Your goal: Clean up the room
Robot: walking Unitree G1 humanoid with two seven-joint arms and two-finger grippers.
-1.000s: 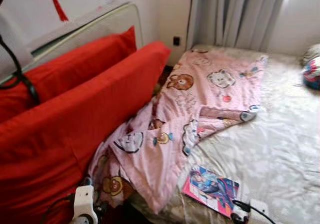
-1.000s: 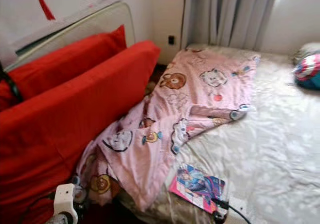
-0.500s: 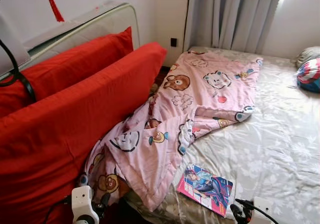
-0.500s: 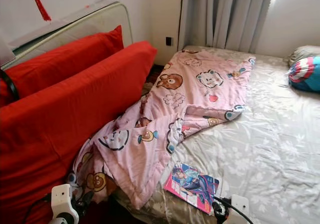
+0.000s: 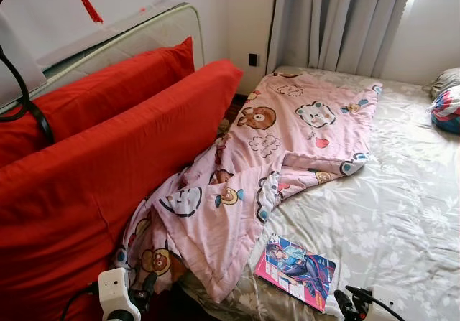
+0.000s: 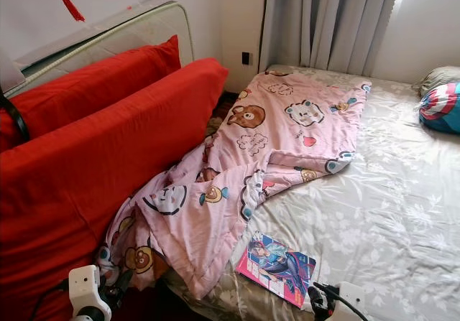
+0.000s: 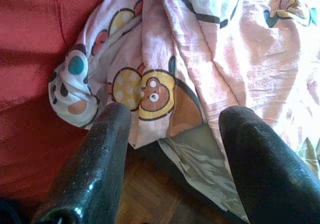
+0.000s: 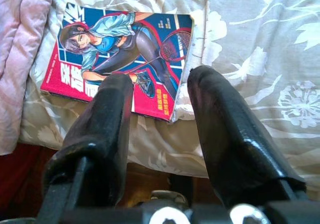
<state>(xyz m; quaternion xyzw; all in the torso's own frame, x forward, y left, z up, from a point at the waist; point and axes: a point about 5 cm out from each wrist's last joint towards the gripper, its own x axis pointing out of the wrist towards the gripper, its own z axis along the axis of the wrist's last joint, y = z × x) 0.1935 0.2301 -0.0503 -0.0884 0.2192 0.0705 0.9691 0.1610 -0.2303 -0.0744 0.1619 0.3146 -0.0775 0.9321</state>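
A bed with a pale flowered sheet stands before the robot. A pink blanket printed with cartoon animals lies rumpled across the bed's left part, one end spilling over the edge against two big red cushions that lean along the headboard. A comic book lies flat at the near edge of the bed, just beside the blanket's hem. The left tool hangs open, fingers spread, close above the drooping blanket end near the wooden floor. The right tool is open too, poised over the book's near edge without touching it. Grey curtains hang behind, and a striped pillow lies far right.
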